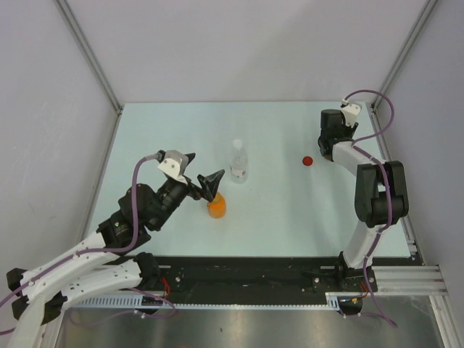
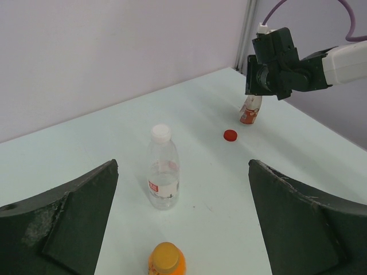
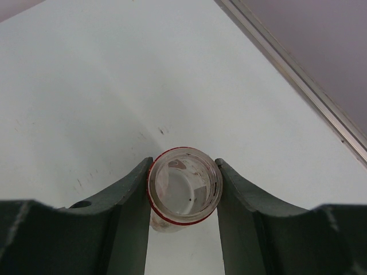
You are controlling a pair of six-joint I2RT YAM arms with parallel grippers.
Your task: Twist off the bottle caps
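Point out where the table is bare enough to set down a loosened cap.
Bare: the far left corner behind the clear bottle; the near middle between the orange bottle and the right arm's base; the gap between clear bottle and red cap. Crowded: around the open left gripper and orange bottle.

Right fingers (image 3: 123, 212) dark grey; between them red-ringed bottle (image 3: 184, 195), clear, red ring round the rim, red-and-white label lower down. Red cap (image 2: 230, 135) near right fingers, on pale mint table (image 1: 290, 217). Left fingers (image 2: 69, 223) black, scuffed pale grey at the inner edges. Ahead of them white-capped bottle (image 2: 163, 177): clear, white cap (image 2: 160, 133), pale label with red mark. Closer in, between them, orange bottle (image 1: 216, 209), orange cap (image 2: 166, 255) a shade yellower.
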